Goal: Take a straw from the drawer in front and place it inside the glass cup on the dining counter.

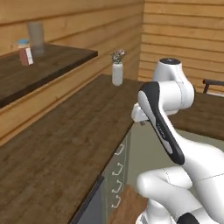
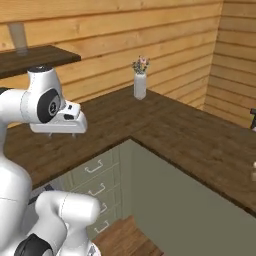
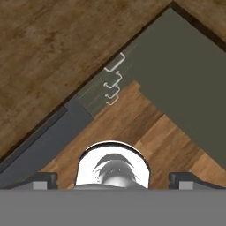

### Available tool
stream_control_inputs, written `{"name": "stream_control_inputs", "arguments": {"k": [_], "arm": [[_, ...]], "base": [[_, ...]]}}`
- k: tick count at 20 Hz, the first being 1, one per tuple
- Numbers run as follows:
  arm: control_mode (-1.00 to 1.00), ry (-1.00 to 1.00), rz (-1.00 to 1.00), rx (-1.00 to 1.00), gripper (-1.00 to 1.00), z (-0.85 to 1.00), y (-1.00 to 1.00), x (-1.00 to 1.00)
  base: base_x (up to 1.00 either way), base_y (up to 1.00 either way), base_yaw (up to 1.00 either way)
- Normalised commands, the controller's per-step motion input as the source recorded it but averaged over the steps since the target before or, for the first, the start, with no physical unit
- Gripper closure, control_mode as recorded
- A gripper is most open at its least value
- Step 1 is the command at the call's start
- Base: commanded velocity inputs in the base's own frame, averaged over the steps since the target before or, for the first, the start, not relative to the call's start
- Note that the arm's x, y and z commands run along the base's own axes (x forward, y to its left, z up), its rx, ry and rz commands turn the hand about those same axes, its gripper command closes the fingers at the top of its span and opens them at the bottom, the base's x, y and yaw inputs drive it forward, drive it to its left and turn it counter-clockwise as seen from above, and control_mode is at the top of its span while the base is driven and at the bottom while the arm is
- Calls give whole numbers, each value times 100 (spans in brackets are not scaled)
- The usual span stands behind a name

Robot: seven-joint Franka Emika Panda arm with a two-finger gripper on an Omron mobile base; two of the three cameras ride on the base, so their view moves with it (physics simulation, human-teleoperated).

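The hand (image 3: 113,180) is spread wide, holding nothing. The drawers (image 3: 112,81) sit at twelve o'clock. The jar (image 1: 25,52) label looks too blurry to read.

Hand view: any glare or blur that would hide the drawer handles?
Hand view: even flat light, no glare; the drawer handles are small and soft-edged but readable, stacked on the cabinet front. Left base view: handles steeply foreshortened, slightly blurred. Right base view: clearest, handles face-on beneath the counter.

Sage-green drawer (image 2: 95,167) shut at the top of a stack beneath the dark wood counter, small metal handle facing out
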Motion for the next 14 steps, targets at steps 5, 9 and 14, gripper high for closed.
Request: {"name": "stream_control_inputs", "arguments": {"k": [5,9,14], "arm": [[100,0,0,0,-100,0,0,0],[100,0,0,0,-100,0,0,0],[-100,0,-22,29,-100,-1,19,0]], "base": [[-40,85,-43],[0,94,-39],[0,20,-8]]}}
